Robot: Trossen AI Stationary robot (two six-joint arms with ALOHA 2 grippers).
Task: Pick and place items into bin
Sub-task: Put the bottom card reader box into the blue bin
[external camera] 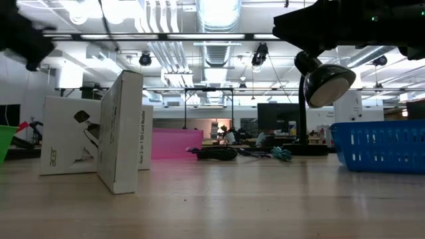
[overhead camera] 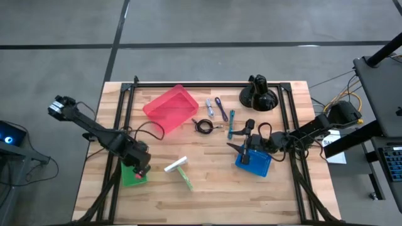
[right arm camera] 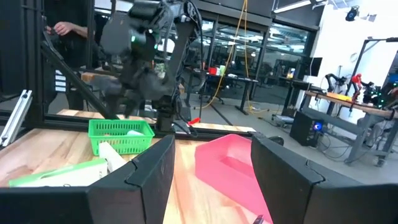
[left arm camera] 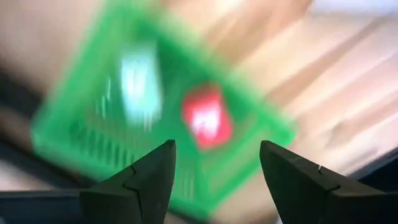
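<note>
My left gripper [overhead camera: 142, 166] hovers open over a green bin [overhead camera: 130, 176] near the table's left near corner. In the left wrist view a red block [left arm camera: 206, 118] and a teal block [left arm camera: 138, 79] lie inside that green bin [left arm camera: 93, 112], below my open fingers. My right gripper [overhead camera: 246, 133] is open above the blue bin [overhead camera: 254, 162], holding nothing. A black coiled cable [overhead camera: 202, 125] lies mid-table. Purple and blue folded cables [overhead camera: 215, 107] and a teal stick [overhead camera: 232, 123] lie flat beyond it. Two thin white-and-green boxes stand near the green bin.
A pink tray [overhead camera: 171, 105] sits toward the far side, and the black desk lamp stands at the far right. Black frame rails run along the table's left, right and far edges. In the low view white boxes [external camera: 99, 136] stand on the near left.
</note>
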